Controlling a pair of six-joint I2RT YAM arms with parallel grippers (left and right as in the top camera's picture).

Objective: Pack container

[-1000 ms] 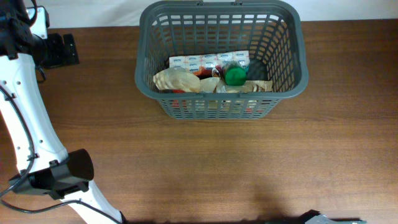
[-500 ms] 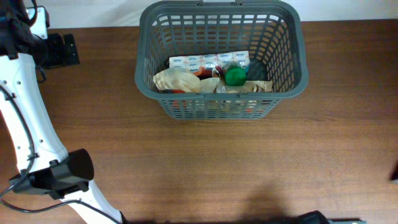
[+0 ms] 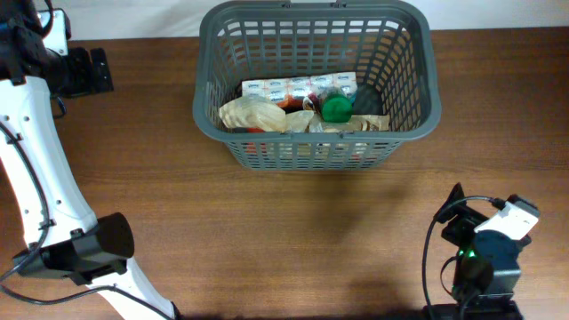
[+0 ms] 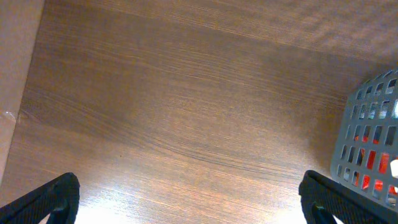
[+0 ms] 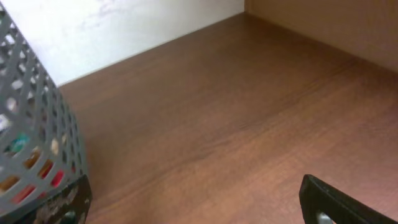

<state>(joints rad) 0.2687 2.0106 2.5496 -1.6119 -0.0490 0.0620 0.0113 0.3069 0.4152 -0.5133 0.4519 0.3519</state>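
Left tool [image 4: 186, 194] spread wide, right arm [image 3: 484, 253] — apart from container [image 3: 316, 27]

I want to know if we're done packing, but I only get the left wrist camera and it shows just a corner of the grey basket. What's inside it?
Observer: Overhead, the container holds a row of small white boxes, a green round thing and a crumpled beige packet.
Operator: Where's the other arm?
Observer: The right gripper is near the bottom right of the overhead picture, well apart from the container.
Operator: Is it carrying something?
Observer: No. Its wrist camera shows the table and part of the container ahead of its open fingers.
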